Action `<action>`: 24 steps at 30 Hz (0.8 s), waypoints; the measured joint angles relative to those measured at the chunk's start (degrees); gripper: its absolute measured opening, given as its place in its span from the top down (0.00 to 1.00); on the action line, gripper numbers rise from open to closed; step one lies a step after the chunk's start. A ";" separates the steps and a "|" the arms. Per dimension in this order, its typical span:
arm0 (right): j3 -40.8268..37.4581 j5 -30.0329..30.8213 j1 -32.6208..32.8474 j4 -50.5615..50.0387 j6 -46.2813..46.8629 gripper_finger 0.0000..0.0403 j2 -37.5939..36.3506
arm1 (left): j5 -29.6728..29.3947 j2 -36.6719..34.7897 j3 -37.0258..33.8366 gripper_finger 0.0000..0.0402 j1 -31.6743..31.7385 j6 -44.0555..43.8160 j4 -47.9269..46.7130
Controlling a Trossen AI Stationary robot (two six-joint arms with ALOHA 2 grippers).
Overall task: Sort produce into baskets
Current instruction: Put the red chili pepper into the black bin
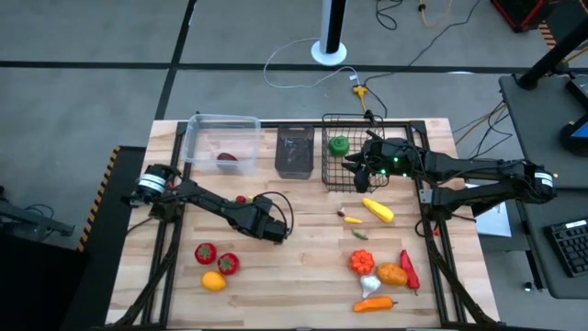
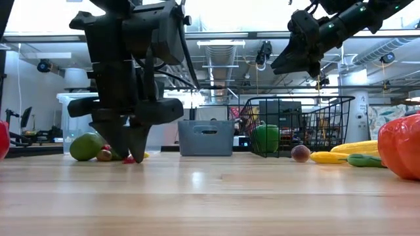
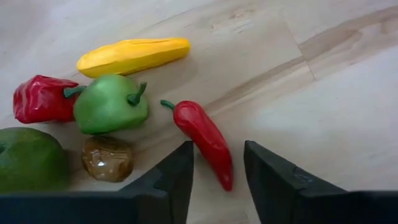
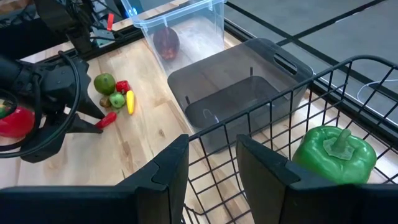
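Observation:
My left gripper point(image 3: 217, 146) points down at the table's middle left, open, its fingers on either side of a red chili point(image 3: 205, 134) that lies flat on the wood. Beside the chili lie a yellow squash point(image 3: 134, 55), a green pepper point(image 3: 111, 102), a red pepper point(image 3: 40, 98), a brown piece point(image 3: 107, 158) and a round green fruit point(image 3: 28, 158). My right gripper point(image 4: 211, 149) hangs open and empty above the black wire basket point(image 1: 354, 152), which holds a green pepper point(image 4: 336, 152). The clear tub point(image 1: 220, 138) holds one dark red piece point(image 1: 227, 158). The dark bin point(image 1: 294, 152) stands between them.
Two tomatoes point(image 1: 206, 252) point(image 1: 228, 264) and a yellow fruit point(image 1: 213, 281) lie near left. To the right lie a yellow corn point(image 1: 378, 211), an orange-red pepper point(image 1: 361, 262), a garlic point(image 1: 368, 285), a red chili point(image 1: 409, 271) and an orange chili point(image 1: 375, 303). Bare wood lies in the near middle.

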 joint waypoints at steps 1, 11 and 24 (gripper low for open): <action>0.00 0.00 0.00 -0.04 0.00 0.69 0.00 | 0.00 0.00 -0.02 0.72 0.00 0.34 0.02; -0.04 0.00 0.00 -0.03 0.00 0.69 0.00 | 0.32 0.00 -0.06 0.90 0.00 2.71 0.21; -0.07 0.00 0.00 -0.03 -0.31 0.69 0.00 | 0.99 0.00 3.90 0.99 -0.42 11.69 1.38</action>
